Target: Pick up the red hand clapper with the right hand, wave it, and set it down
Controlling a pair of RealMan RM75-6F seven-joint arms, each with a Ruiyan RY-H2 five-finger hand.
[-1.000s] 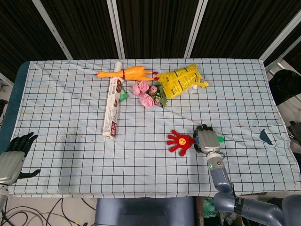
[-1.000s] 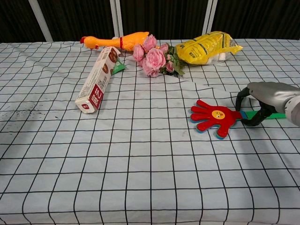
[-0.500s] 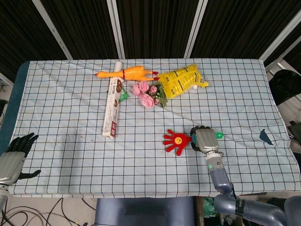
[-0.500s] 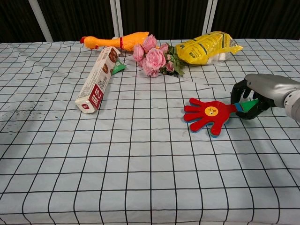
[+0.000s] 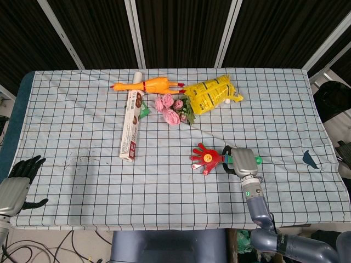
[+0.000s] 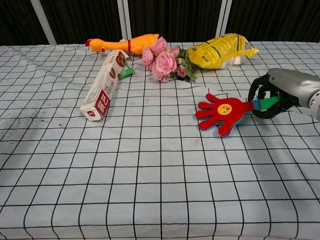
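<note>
The red hand clapper (image 5: 205, 158) (image 6: 220, 112), hand-shaped with a yellow smiley face and a green handle, is lifted a little above the checked cloth and tilted, its red palm toward the table's middle. My right hand (image 5: 239, 161) (image 6: 280, 91) grips its green handle at the right of the table, fingers curled around it. My left hand (image 5: 15, 185) hangs off the table's near left corner with fingers apart, holding nothing; only the head view shows it.
At the back lie a yellow rubber chicken (image 5: 147, 85), a long white box (image 5: 131, 124), pink flowers (image 5: 171, 109) and a yellow snack bag (image 5: 209, 93). A small dark scrap (image 5: 309, 159) lies near the right edge.
My right hand closed on the handle, shifted the clapper slightly to the left, then raised it off the cloth with the palm tipping upward. The left hand stayed still.
</note>
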